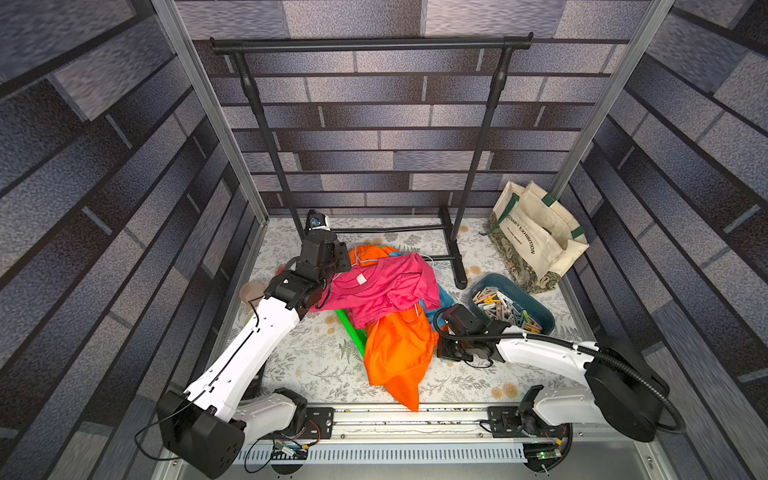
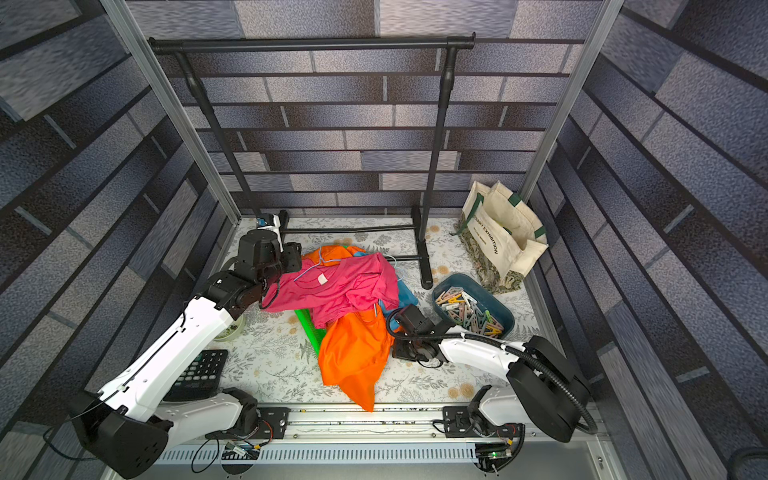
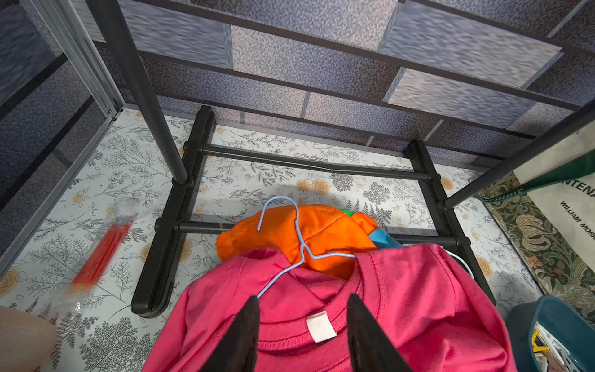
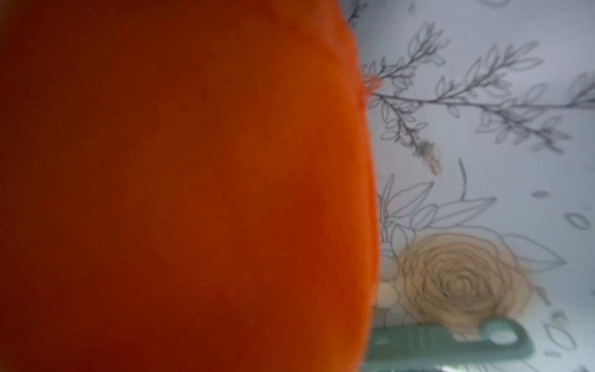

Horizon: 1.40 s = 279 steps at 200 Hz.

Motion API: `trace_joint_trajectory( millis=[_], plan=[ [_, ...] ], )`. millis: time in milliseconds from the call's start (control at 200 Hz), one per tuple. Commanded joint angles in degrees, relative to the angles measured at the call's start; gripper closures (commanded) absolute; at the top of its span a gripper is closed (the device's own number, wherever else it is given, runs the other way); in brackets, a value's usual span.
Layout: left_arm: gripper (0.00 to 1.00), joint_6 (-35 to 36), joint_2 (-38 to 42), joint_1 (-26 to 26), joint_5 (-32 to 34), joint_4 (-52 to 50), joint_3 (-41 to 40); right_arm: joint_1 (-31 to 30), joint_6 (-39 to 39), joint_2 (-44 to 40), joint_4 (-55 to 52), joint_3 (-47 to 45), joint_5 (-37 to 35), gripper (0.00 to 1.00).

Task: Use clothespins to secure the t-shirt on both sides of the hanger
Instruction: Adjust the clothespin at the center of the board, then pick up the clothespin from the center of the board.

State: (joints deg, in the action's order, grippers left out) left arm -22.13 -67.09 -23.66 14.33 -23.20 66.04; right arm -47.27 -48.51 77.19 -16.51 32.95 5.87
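Left claw point(image 3: 303, 296) spread over t-shirt point(image 3: 418, 290), right claw point(image 1: 449, 353) closed; hanger point(image 3: 302, 250) hook toward rack point(image 3: 143, 96).

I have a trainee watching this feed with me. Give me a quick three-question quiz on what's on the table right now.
1. True or false: a heap of clothespins lies in the blue bin.
2. Multiple choice: the blue wire hanger runs into the neck of A) the tote bag, B) the pink t-shirt, C) the blue bin.
3. Short answer: are the fingers of the left gripper open or shut at the collar?

Key: 1 true; 2 B; 3 open.
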Motion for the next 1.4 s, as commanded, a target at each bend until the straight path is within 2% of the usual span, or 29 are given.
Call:
trace_joint_trajectory(
  millis=[0,170,356,536,606,661,696,741,812,952,1062,1393],
  plan=[
    [0.54,0.24,0.39,0.53,0.35,-0.08,-0.74,-0.55,-0.97,-0.71,-1.04,-0.26,-0.88,1.00],
    [0.53,0.26,-0.12,0.80,0.20,0.68,-1.06,-0.55,-1.24,-7.46,-11.40,-2.86,-2.59,1.00],
    [0.52,-0.31,-1.17,0.99,-0.92,1.53,-1.09,-0.36,-4.30,-14.55,-24.57,-3.68,-7.84,1.00],
    [0.52,-0.41,-1.79,0.90,-1.93,1.39,-0.48,-0.36,-5.54,-16.66,-28.84,-1.55,-8.10,0.95],
    [0.51,-0.24,-1.69,0.89,-2.01,1.12,-0.22,-0.33,-4.24,-16.19,-30.10,0.06,-8.79,0.84],
    [0.48,-0.12,-1.43,0.89,-1.92,0.97,-0.28,-0.37,-2.48,-15.11,-30.78,1.40,-9.56,0.57],
    [0.46,-0.16,-1.29,0.90,-1.86,0.96,-0.30,-0.37,-1.02,-14.10,-30.82,2.17,-9.82,0.43],
    [0.43,-0.18,-1.13,0.99,-1.81,0.96,-0.45,-0.28,0.91,-12.51,-30.55,3.24,-9.91,0.34],
    [0.35,-0.17,-0.94,0.98,-1.91,1.02,-0.56,-0.20,4.29,-8.89,-29.80,4.95,-9.50,0.28],
    [0.19,-0.09,-0.92,1.11,-2.22,0.30,-0.44,-0.20,9.10,-1.79,-26.99,7.98,-8.14,0.28],
    [0.00,-0.26,-0.89,1.36,-2.60,-0.76,0.13,-0.20,11.98,2.40,-24.90,9.88,-7.33,0.33],
    [0.00,-1.07,-1.85,3.17,-4.37,-1.06,0.75,0.06,14.53,6.57,-21.72,9.90,-6.84,0.58]
  ],
)
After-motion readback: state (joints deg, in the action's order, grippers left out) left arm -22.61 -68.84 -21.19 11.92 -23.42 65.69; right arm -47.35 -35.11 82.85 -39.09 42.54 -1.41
